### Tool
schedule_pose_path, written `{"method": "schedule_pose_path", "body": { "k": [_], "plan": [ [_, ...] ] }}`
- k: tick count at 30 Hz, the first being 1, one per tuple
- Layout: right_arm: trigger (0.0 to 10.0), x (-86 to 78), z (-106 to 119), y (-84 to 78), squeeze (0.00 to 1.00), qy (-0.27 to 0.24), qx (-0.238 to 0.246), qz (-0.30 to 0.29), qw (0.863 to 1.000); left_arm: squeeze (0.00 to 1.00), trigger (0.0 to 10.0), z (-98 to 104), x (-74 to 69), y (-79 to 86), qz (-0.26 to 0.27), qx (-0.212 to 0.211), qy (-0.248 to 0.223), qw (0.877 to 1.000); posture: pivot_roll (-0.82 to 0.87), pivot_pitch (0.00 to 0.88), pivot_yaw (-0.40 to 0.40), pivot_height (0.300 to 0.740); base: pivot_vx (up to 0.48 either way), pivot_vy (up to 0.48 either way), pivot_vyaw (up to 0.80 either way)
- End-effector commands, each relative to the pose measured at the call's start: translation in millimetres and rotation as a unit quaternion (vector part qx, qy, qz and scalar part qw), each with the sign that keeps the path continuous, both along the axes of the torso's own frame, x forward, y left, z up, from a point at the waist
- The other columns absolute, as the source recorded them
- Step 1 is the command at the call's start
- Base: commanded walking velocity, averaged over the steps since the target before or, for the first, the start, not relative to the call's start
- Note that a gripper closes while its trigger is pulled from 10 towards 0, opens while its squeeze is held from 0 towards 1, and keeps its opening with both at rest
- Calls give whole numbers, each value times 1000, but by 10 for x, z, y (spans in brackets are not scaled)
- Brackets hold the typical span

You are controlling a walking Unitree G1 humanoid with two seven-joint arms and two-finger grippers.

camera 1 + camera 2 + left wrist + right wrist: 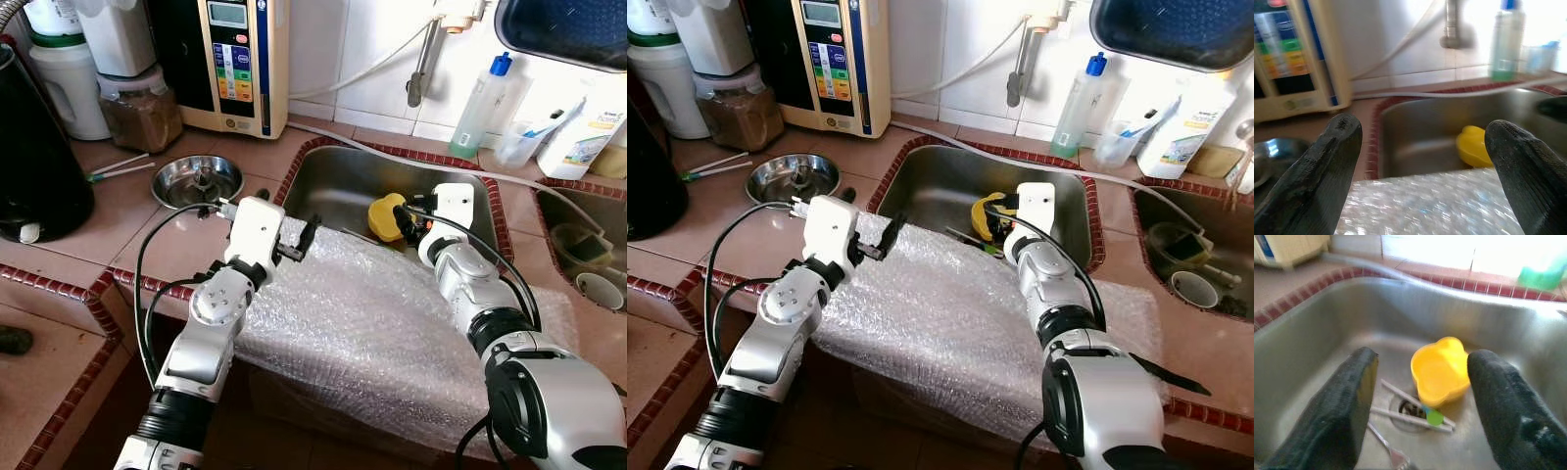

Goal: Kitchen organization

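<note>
A sheet of bubble wrap (392, 323) drapes over the near edge of the tiled counter (108, 235) and the near rim of the steel sink (333, 181). In the sink basin, toward its far right, lies a yellow flower-shaped bowl (1441, 369), and just beside it on the near side, chopsticks (1415, 404) cross the drain next to a fork (1391, 450). The left gripper (299, 242) hovers over the left far corner of the bubble wrap, its two black fingers spread apart with nothing between them. The right gripper (1418, 396) reaches into the sink above the yellow bowl, its fingers likewise spread wide and empty. On the counter left of the sink sits a small steel dish (196, 179), with a water ionizer (235, 64) standing behind it against the wall.
</note>
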State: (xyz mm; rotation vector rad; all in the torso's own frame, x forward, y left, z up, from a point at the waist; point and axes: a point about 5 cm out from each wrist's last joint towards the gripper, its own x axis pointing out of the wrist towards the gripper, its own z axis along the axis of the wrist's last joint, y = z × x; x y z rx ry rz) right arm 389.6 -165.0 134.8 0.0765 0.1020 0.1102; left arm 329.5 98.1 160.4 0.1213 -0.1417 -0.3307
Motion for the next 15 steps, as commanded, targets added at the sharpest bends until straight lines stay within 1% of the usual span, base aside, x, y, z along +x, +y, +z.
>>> {"method": "schedule_pose_path", "body": {
  "k": [1,2,3,5,7,8,9,11,13,14,15],
  "plan": [
    [10000,4,67,-7,1000,-27,26,-3,999,1000,10000,73,68,53,29,-17,3,999,148,0,-56,740,0,0,0],
    [10000,2,80,16,1000,-34,33,-1,999,1000,10000,79,82,87,40,-21,5,999,152,0,-52,740,0,0,0],
    [10000,2,80,16,1000,-34,33,-1,999,1000,10000,79,82,87,40,-21,5,999,152,0,-52,740,0,0,0],
    [10000,-15,120,112,1000,-60,38,23,997,1000,10000,83,108,154,52,-29,11,998,148,0,-47,740,0,0,0],
    [10000,-15,120,112,1000,-60,38,23,997,1000,10000,83,108,154,52,-29,11,998,148,0,-47,740,0,0,0],
    [10000,-27,150,172,1000,-74,41,41,996,1000,10000,90,121,182,53,-30,11,998,145,0,-44,740,0,0,0],
    [10000,-27,150,172,1000,-74,41,41,996,1000,10000,90,121,182,53,-30,11,998,145,0,-44,740,0,0,0],
    [10000,-105,226,341,1000,-115,26,105,987,1000,10000,92,157,234,56,-24,10,998,114,0,-26,740,0,0,0],
    [10000,-230,280,495,1000,-141,25,155,977,1000,10000,99,204,264,63,-20,8,998,101,0,-9,740,0,0,0],
    [10000,-274,291,534,1000,-146,28,170,974,1000,10000,101,223,268,68,-21,8,997,101,0,-9,740,0,0,0],
    [10000,-274,291,534,1000,-146,28,170,974,1000,10000,101,223,268,68,-21,8,997,101,0,-9,740,0,0,0]
  ]
}}
